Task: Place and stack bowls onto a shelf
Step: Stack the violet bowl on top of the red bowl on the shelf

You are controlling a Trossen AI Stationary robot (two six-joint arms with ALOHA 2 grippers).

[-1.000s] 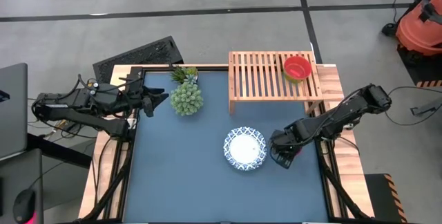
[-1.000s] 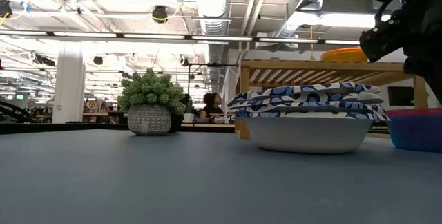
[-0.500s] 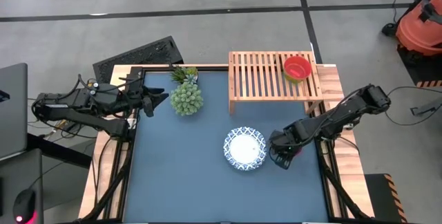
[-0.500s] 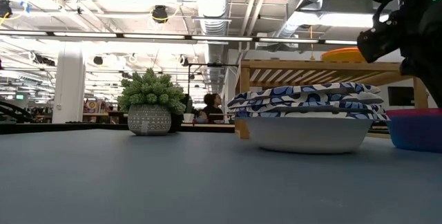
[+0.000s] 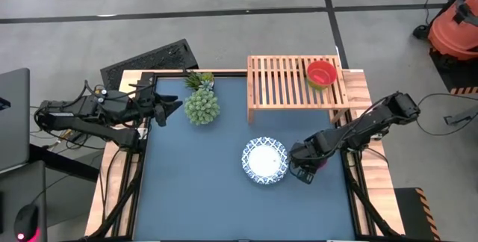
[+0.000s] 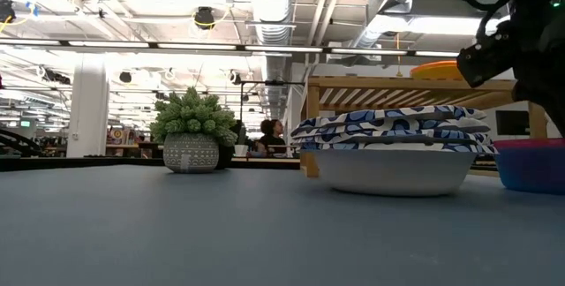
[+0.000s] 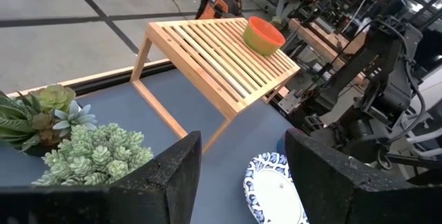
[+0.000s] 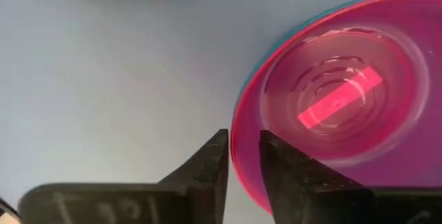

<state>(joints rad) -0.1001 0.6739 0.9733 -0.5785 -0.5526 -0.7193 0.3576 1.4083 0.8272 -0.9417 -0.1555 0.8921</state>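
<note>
The right pincer [image 5: 301, 173] hovers low over the near right of the blue worktop [image 5: 202, 182], its fingers [image 8: 207, 160] a little apart astride the rim of a pink-red bowl [image 8: 338, 99] nested in a teal one. Since a second ago the right arm has eased slightly left and nearer, closing on that bowl. Just left of it sits the stack of white bowls with blue patterned rims [image 5: 264, 160], unmoved. On the far right end of the wooden shelf [image 5: 284, 81] rests a red bowl [image 5: 321, 72] in a lime green one. The left pincer [image 5: 170, 107] waits at the far left edge, fingers [image 7: 173, 179] spread, beside the spiky green plant [image 5: 202, 106].
</note>
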